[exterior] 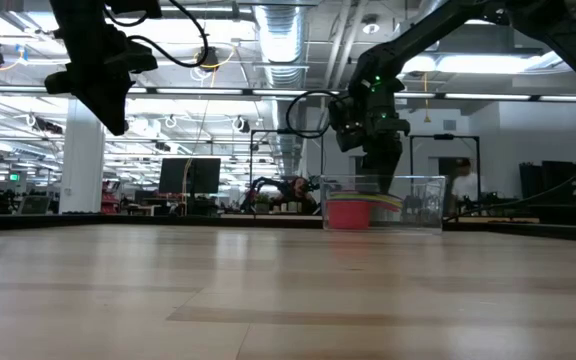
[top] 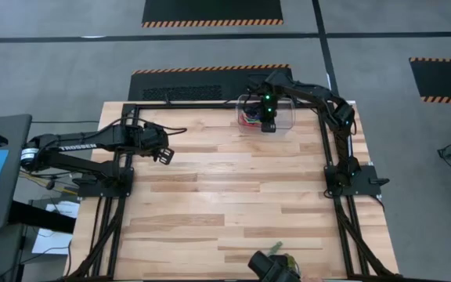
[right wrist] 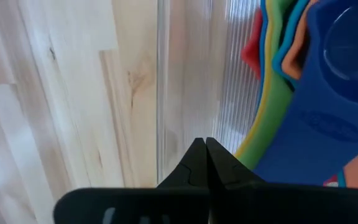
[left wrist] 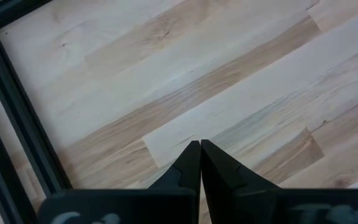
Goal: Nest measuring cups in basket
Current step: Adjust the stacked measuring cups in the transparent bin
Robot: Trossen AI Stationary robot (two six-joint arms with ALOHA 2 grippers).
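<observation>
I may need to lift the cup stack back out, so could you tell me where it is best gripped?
Probably by the flat handles, which fan out beyond the bowls, coming from above through the open top of the clear basket. The nested cups sit low inside it, so its walls block a sideways approach. The right gripper is over it, shut.

Two black, multi-jointed arms on black frame rails. The left arm [top: 92, 145] carries white "TROSSEN" lettering along one link and a loose black cable. The right arm [top: 319, 102] shows small green indicator lights near its wrist. Each ends in dark, tapered, matte fingers [left wrist: 194, 165].
</observation>
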